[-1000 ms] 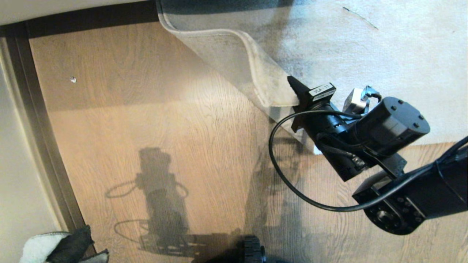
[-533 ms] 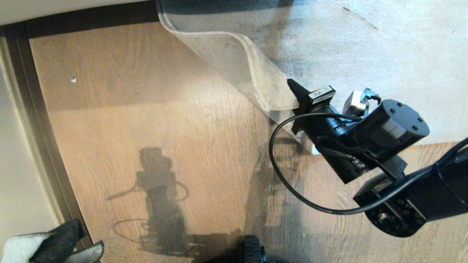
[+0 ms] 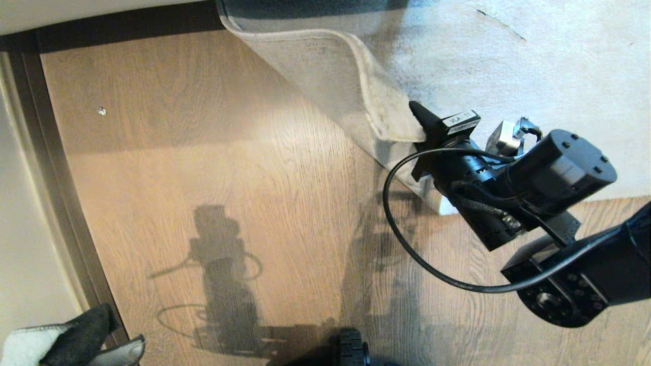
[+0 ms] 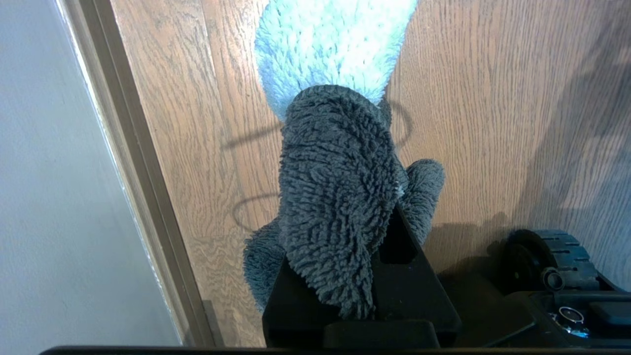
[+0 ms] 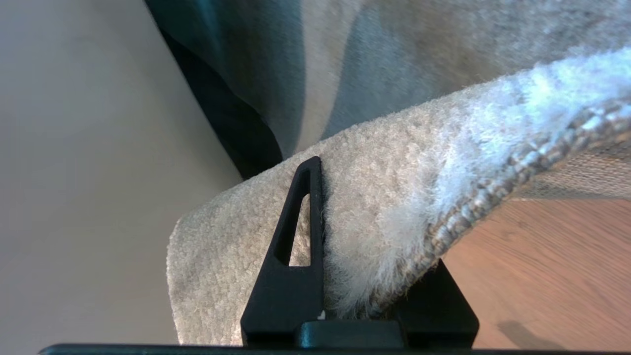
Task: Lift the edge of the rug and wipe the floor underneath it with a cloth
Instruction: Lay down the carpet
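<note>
Right gripper pinches the rug edge, jaws nearly closed on the pile, corner peeled up and folded back so the beige backing faces up — apparently to bare the floor beneath for wiping. Left gripper, down at the near-left corner by the skirting strip, is clamped on the cloth, well apart from the rug, above the planks
</note>
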`<state>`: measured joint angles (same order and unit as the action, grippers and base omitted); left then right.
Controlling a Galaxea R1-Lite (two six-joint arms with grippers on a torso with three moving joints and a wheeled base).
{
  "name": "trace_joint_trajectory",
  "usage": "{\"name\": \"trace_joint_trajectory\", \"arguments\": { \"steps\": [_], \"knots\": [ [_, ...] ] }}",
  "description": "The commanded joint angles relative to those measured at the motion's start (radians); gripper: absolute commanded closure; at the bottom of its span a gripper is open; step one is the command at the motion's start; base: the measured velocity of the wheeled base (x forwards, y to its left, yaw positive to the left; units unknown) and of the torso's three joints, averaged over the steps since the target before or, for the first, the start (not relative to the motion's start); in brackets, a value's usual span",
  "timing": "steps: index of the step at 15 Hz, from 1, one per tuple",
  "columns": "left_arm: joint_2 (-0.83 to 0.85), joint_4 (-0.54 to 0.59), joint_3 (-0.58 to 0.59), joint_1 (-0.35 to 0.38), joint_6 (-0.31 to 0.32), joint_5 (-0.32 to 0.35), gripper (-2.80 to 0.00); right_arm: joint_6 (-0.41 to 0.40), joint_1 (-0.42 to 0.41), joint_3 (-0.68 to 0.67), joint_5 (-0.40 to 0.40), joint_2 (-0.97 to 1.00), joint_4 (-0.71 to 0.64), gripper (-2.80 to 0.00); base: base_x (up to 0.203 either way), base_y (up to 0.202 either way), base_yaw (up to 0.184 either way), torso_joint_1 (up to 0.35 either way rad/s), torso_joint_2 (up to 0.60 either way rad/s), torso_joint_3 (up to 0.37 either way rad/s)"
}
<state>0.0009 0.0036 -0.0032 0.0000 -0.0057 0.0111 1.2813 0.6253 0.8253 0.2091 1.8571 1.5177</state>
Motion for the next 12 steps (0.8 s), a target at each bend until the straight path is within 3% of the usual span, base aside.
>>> {"name": "trace_joint_trajectory", "arguments": {
  "steps": [1,5,6,7,12],
  "knots": [
    [-0.001,0.001,0.0,0.0,0.0,0.0,0.0,0.01,0.002,-0.002,-0.002,-0.026,0.047,0.0,0.0,0.0,0.0,0.0,0.0,0.0],
    [-0.001,0.001,0.0,0.0,0.0,0.0,0.0,0.01,-0.001,-0.022,-0.001,-0.026,0.04,0.0,0.0,0.0,0.0,0.0,0.0,0.0],
    [-0.001,-0.001,0.0,0.0,0.0,0.001,0.0,0.01,-0.001,-0.028,-0.001,-0.026,0.041,-0.53,0.0,0.0,0.0,0.0,0.0,0.0],
    [-0.001,-0.001,0.0,0.0,0.0,0.001,0.0,0.02,-0.001,-0.035,-0.001,-0.028,0.047,-2.8,0.0,0.0,0.0,0.0,0.0,0.0],
    [-0.001,0.0,0.0,0.0,0.0,0.0,0.0,0.044,0.043,-0.087,0.003,-0.003,0.049,-2.8,0.0,0.0,0.0,0.0,0.0,0.0]
  ]
}}
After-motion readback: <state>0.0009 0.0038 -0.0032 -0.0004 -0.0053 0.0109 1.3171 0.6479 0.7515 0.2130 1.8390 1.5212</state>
